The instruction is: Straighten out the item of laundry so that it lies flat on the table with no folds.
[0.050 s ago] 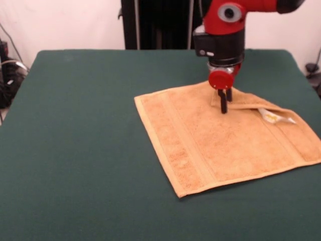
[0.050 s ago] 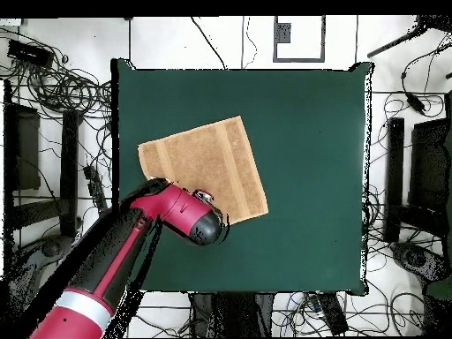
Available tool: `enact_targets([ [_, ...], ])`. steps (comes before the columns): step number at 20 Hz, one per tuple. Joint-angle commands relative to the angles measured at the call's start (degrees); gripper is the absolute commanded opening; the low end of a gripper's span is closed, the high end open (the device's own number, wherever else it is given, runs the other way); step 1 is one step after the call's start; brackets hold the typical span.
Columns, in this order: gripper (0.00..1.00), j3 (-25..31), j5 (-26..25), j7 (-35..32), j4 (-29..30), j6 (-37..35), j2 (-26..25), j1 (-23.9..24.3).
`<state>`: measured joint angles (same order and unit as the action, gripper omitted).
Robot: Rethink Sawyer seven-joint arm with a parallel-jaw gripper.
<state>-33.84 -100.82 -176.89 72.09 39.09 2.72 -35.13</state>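
The golden-orange towel (image 1: pixel 220 143) (image 2: pixel 205 166) lies on the dark green table (image 1: pixel 75 140) (image 2: pixel 305 141), mostly flat. Its far right corner is folded over onto itself, and a white label tag (image 1: pixel 273 117) shows at that flap. My gripper (image 1: pixel 224 106) points straight down with its tips on the cloth at the left end of the fold. It looks open, and I cannot tell whether any cloth is between its fingers. In the overhead view the arm's wrist (image 2: pixel 199 221) covers the gripper and the towel's nearest corner.
In the front view the towel's right corner reaches the picture's right edge. Cables and equipment (image 2: pixel 53 97) lie on the floor round the table. The red arm (image 2: pixel 115 265) crosses the table's bottom left corner in the overhead view.
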Motion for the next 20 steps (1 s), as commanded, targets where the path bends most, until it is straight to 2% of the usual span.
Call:
enact_targets([
  [1,0.0,6.2,-1.1,-16.2,-1.0,0.7,-7.9,-1.6],
  [14,0.0,5.9,0.9,-15.1,-0.8,-0.6,-7.8,-1.7],
  [20,0.0,4.9,2.1,-14.4,1.7,-1.7,-6.3,-2.5],
])
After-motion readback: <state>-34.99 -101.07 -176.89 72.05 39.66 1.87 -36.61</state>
